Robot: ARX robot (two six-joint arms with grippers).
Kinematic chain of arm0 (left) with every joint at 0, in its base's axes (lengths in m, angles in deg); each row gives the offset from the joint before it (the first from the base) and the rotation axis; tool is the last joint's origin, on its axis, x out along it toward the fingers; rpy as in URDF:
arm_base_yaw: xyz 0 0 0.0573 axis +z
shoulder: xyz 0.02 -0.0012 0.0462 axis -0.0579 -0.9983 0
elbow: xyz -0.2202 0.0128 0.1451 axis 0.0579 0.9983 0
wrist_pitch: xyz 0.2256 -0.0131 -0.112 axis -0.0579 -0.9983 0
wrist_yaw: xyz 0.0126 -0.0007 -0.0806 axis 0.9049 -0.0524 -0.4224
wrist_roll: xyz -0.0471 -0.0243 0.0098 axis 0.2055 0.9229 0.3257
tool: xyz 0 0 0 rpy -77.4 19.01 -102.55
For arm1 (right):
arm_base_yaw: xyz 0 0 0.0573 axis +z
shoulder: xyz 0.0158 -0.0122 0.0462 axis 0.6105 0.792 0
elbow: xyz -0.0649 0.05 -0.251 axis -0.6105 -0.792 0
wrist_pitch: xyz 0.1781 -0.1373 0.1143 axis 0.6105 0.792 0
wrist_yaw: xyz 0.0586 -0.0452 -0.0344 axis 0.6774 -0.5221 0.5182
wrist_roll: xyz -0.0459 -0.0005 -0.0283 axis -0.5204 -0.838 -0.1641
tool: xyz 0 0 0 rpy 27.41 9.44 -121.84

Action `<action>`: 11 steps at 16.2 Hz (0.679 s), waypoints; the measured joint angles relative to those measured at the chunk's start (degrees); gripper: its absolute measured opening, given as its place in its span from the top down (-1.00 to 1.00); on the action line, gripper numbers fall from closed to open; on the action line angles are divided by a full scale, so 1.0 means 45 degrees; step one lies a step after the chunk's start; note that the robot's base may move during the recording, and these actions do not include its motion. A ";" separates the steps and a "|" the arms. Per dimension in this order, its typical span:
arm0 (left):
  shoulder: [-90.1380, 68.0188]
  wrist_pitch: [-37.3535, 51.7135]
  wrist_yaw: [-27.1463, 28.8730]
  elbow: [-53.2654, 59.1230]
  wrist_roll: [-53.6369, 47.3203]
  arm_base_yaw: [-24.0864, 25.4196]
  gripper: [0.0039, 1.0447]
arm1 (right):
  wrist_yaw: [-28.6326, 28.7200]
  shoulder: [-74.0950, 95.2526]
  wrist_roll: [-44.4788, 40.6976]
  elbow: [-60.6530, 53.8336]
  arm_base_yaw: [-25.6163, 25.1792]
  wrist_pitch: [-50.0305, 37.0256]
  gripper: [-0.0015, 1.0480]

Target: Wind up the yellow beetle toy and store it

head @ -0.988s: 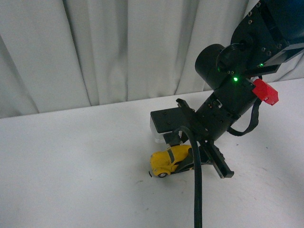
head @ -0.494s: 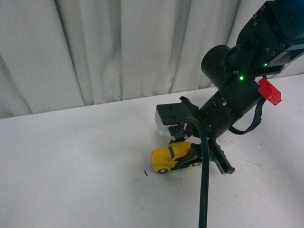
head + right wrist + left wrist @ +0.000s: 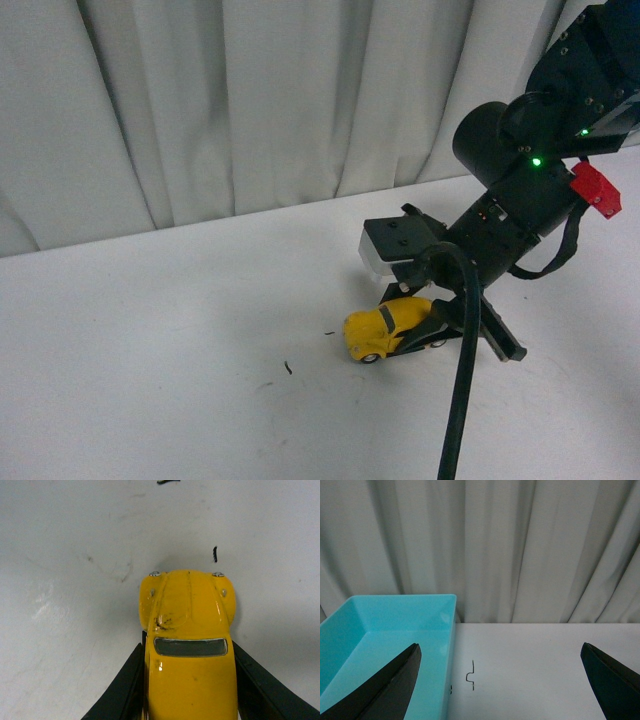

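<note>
— White table (image 3: pixel 150 380) fills my near view, bare but for a couple of dark specks. What do you have on the beetle?

— Beetle (image 3: pixel 385 328) sits right of centre on the table, wheels seemingly down. My right gripper (image 3: pixel 187 650) is clamped on it, one finger on each flank alongside the cabin, the bonnet sticking out past the tips.

— Which way does it lie?

— Long axis in line with the fingers, nose pointing straight away from the wrist. On the front view that reads as nose to the left and a little toward me, tail tucked under the arm. So I judge the winding stroke to be a drag straight back along that axis, toward the wrist, wheels pressed down. A sideways pull would likely just skid it.

— And your left arm?

— Out of the front view. Its own camera shows the left gripper (image 3: pixel 500 647) spread wide with nothing between the fingers. It looks over a teal bin (image 3: pixel 385 625) standing on the table, close to the curtain (image 3: pixel 520 545). Right is plainly the arm on the job.

— Where is the bin from the beetle?

— I cannot tell, since no view holds both. Farthest back on the front view is only curtain.
</note>
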 joint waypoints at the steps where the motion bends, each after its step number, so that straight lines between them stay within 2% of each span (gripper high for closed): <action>1: 0.0000 -0.0005 0.0000 0.0000 0.0000 0.0000 -0.88 | 0.0015 -0.0073 -0.0291 -0.0107 -0.0253 0.0073 0.20; 6: 0.0000 0.0000 0.0000 -0.0005 0.0000 0.0000 -0.88 | 0.0102 -0.0267 -0.1447 -0.0515 -0.1350 0.0772 0.20; 11: 0.0000 0.0000 0.0000 0.0000 0.0000 0.0000 -0.88 | 0.0044 -0.0442 -0.1695 -0.0894 -0.2414 0.1370 0.20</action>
